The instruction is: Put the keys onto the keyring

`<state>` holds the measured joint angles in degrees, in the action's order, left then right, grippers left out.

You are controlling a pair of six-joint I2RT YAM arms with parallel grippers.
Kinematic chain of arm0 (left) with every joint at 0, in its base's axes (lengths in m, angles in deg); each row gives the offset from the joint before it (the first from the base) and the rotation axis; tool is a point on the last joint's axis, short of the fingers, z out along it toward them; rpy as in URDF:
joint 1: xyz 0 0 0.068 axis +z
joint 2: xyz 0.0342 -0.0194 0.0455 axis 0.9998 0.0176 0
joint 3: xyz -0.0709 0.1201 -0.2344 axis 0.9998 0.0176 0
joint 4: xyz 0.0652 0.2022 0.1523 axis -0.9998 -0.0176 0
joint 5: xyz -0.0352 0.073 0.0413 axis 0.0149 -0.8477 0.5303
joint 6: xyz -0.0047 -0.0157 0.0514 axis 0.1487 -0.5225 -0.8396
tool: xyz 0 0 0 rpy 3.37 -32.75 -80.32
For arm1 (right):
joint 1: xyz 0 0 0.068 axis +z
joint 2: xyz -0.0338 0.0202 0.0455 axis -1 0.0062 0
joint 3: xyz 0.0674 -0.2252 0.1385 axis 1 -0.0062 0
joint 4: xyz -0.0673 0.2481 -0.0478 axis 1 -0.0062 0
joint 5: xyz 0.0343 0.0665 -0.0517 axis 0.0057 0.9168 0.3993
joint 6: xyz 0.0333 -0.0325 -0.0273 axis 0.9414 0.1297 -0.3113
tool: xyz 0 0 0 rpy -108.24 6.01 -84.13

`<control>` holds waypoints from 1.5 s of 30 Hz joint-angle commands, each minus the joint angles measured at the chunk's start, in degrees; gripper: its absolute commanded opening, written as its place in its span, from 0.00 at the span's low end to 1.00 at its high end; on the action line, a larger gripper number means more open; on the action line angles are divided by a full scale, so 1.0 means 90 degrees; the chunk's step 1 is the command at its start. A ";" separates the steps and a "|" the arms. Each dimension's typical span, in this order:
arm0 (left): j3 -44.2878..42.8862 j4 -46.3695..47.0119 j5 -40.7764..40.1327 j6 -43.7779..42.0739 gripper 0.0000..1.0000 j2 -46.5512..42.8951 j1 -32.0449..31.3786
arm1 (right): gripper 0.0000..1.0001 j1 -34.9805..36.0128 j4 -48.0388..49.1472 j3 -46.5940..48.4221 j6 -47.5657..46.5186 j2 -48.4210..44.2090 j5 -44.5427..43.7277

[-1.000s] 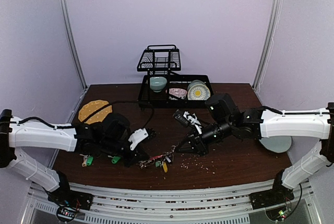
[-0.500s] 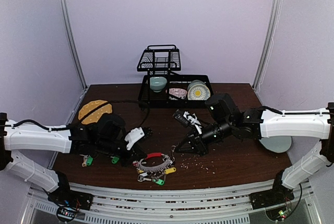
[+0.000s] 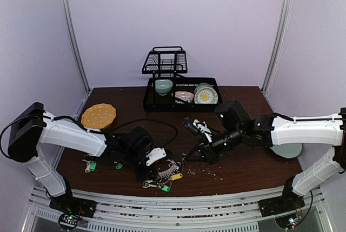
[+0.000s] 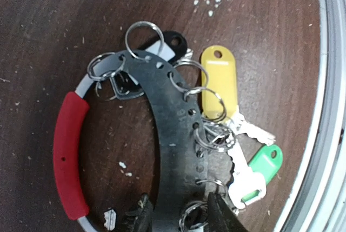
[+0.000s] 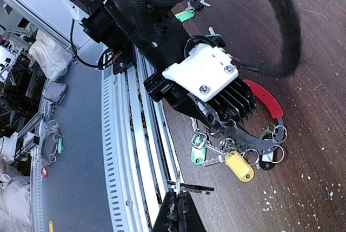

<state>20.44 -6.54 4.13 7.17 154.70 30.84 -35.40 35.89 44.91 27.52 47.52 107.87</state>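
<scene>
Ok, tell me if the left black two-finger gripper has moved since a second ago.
Yes: the left gripper shifted right, away from the round yellow mat.

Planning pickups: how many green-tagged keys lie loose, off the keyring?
2: one key beside the left arm, another key just right of it; more may be hidden.

Dark wood table (image 3: 243, 175) w/ crumbs (image 3: 208, 171), keyring (image 3: 165, 169) nr front edge, green-tag keys (image 3: 91, 165) L, dish rack (image 3: 148, 102) rear
</scene>
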 commanded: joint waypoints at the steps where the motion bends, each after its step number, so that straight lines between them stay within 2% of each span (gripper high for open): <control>1: -0.0327 -0.0386 -0.0689 -0.0072 0.36 0.0606 -0.0061 | 0.00 -0.0147 0.0033 -0.0234 -0.0004 -0.0174 -0.0140; 6: -0.0515 -0.0914 -0.1969 0.0223 0.33 0.0897 0.0031 | 0.00 -0.0242 0.0049 -0.0309 -0.0002 -0.0167 -0.0094; 12: -0.0612 -0.1163 -0.2179 0.0034 0.32 0.0639 0.0240 | 0.00 -0.0300 0.0058 -0.0379 -0.0006 -0.0252 -0.0090; 16: -0.0507 -0.1059 -0.1104 -0.0565 0.38 0.0165 0.0267 | 0.00 -0.0308 0.0099 -0.0402 -0.0020 -0.0249 -0.0055; 18: -0.0545 -0.0859 -0.0219 -0.0876 0.46 -0.0115 0.0408 | 0.00 -0.0325 0.0123 -0.0397 -0.0037 -0.0238 -0.0036; 20: -0.0687 -0.0640 0.0890 -0.1041 0.54 -0.0245 0.0806 | 0.00 -0.0334 0.0105 -0.0387 -0.0051 -0.0251 -0.0023; 22: -0.0911 -0.0555 0.1501 -0.1147 0.57 -0.0150 0.1296 | 0.00 -0.0348 0.0056 -0.0396 -0.0059 -0.0297 -0.0035; 24: -0.1114 -0.0520 0.1230 -0.1295 0.57 0.0063 0.1568 | 0.00 -0.0360 0.0061 -0.0446 -0.0048 -0.0369 -0.0053; 26: -0.1331 -0.0464 0.0444 -0.1214 0.56 0.0398 0.1708 | 0.00 -0.0375 0.0144 -0.0532 -0.0003 -0.0433 -0.0081; 30: -0.2114 -0.0927 -0.0504 -0.0953 0.53 0.1416 0.1839 | 0.00 -0.0386 0.0146 -0.0547 0.0011 -0.0473 -0.0058; 35: -0.2225 -0.0998 -0.1386 -0.1068 0.57 0.1587 0.1834 | 0.00 -0.0407 0.0154 -0.0608 0.0039 -0.0512 -0.0030; 39: -0.2286 -0.1327 -0.1302 -0.1071 0.58 0.1836 0.1830 | 0.00 -0.0411 0.0205 -0.0623 0.0059 -0.0488 -0.0018; 45: -0.2105 -0.1920 -0.1354 -0.0886 0.61 0.1569 0.1802 | 0.00 -0.0404 0.0235 -0.0637 0.0045 -0.0475 -0.0005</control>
<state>1.16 -18.59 -6.15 -1.58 170.00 47.25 -38.68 36.64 39.99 27.80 44.42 107.47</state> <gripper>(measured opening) 0.601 0.009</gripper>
